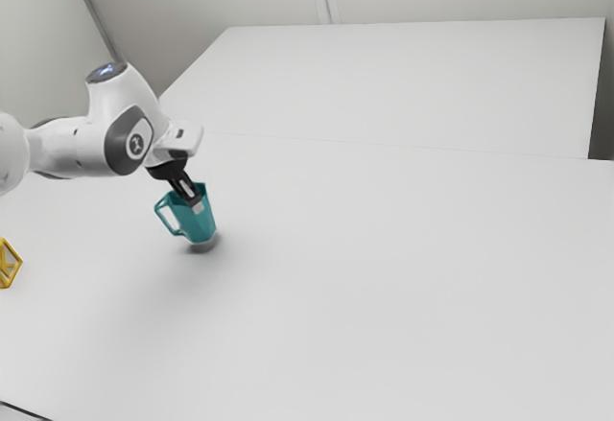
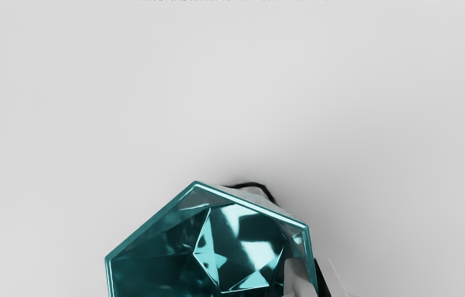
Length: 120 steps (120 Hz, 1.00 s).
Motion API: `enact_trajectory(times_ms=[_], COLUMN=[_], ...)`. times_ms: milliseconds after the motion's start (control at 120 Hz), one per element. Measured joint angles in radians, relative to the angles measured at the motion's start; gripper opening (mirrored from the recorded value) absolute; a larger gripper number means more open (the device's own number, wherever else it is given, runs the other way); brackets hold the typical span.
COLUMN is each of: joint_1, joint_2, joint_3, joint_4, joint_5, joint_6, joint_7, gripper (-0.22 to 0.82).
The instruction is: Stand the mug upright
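The gripper [image 1: 197,204] reaches down to the teal mug [image 1: 199,222] in the exterior view, at its rim. The mug stands nearly upright with a slight lean, its mouth up and its handle toward the exterior view's left. In the wrist view the gripper [image 2: 315,277] has one finger inside the mug [image 2: 149,255] and one outside, shut on its wall. The mug's inner floor is visible through the mouth. Whether its base rests fully on the table cannot be told.
A grey round shape [image 1: 203,245] lies right at the mug's base, on the white table [image 1: 384,277]. A yellow open-framed object [image 1: 9,264] sits at the exterior view's left edge. A dark cable [image 1: 24,410] crosses the lower left corner.
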Motion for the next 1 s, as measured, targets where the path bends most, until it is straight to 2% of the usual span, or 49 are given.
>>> enact_trajectory(times_ms=[250, 417, 500, 625, 775, 900, 1000], joint_1=[0.045, 0.1, 0.119, 0.132, 0.137, 0.138, 0.14], joint_2=[0.001, -0.002, -0.004, -0.01, -0.032, -0.046, -0.065], joint_3=[0.001, -0.001, -0.001, -0.001, -0.001, -0.003, -0.022], joint_4=[-0.059, -0.078, -0.078, -0.068, -0.017, 0.066, 0.274], joint_5=[0.015, 0.01, 0.009, 0.009, 0.01, 0.019, 0.046], joint_6=[0.076, 0.091, 0.094, 0.092, 0.071, -0.025, -0.273], joint_7=[-0.097, -0.142, -0.161, -0.185, -0.207, -0.227, -0.281], gripper=[-0.17, 0.19, 0.32, 0.45, 0.53, 0.56, 0.58])
